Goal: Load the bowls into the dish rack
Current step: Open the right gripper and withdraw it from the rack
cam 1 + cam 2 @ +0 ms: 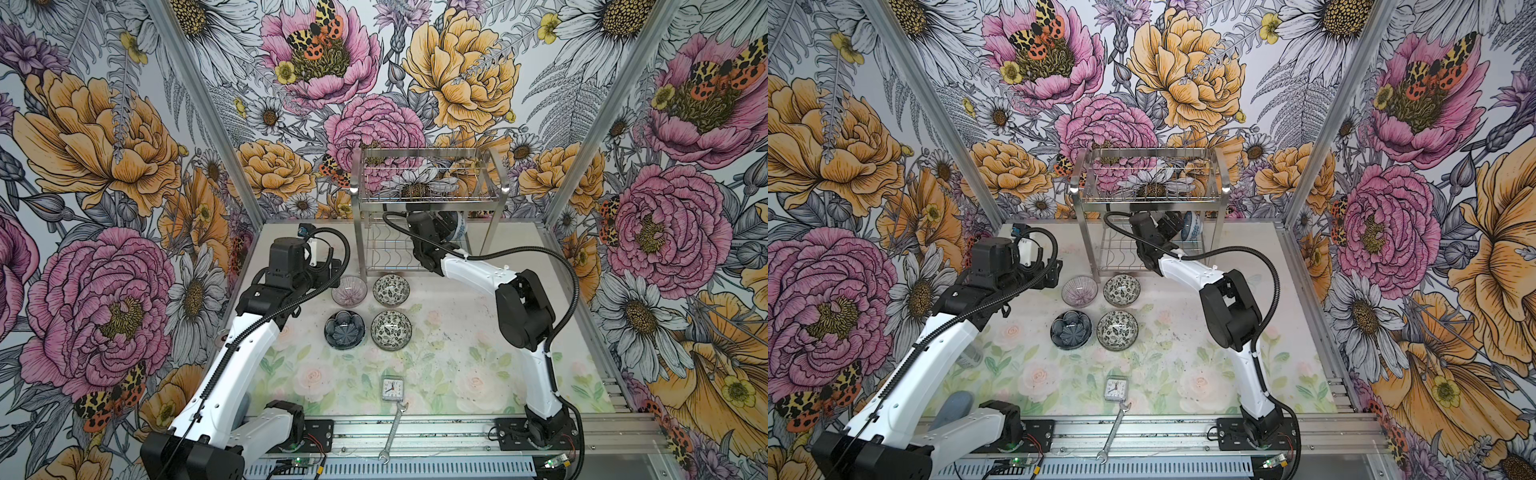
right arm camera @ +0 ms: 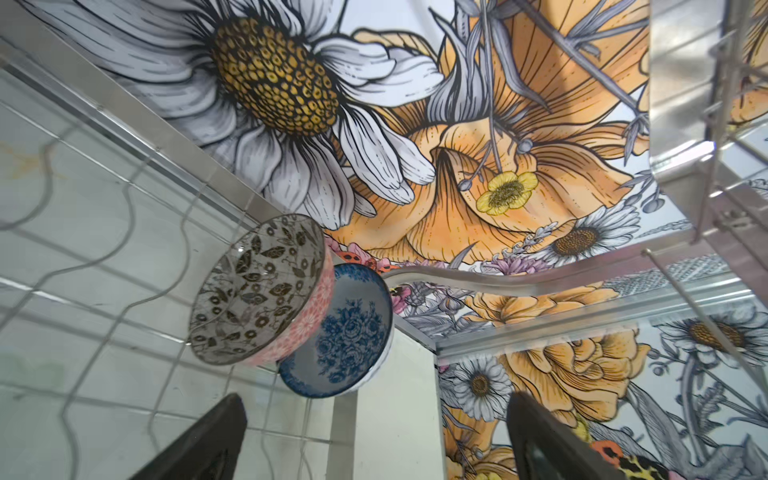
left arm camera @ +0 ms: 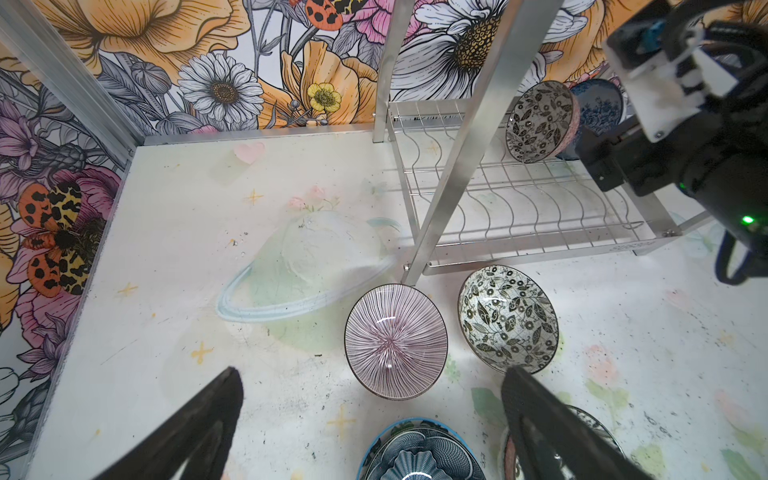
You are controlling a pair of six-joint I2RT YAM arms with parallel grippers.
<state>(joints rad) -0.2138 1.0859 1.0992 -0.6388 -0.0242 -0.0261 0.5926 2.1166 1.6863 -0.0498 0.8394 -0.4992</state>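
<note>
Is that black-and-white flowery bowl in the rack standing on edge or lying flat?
On edge: the floral bowl stands in the dish rack, on its lower tier, opening facing sideways, next to a blue-and-white bowl.

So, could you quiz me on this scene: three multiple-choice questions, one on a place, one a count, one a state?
1. The pink-striped bowl sits: A) on the table beside the rack; B) in the rack's top basket; C) in a pincer.
2. Bowls standing in the rack: A) none; B) five; C) two.
3. The right pincer is: A) shut on a bowl; B) open and empty; C) out of sight.
Answers: 1 A, it rests on the table by the rack's front leg; 2 C, a floral bowl and a blue-white bowl stand on edge in the lower tier; 3 B, its fingers stand apart, nothing between.
</note>
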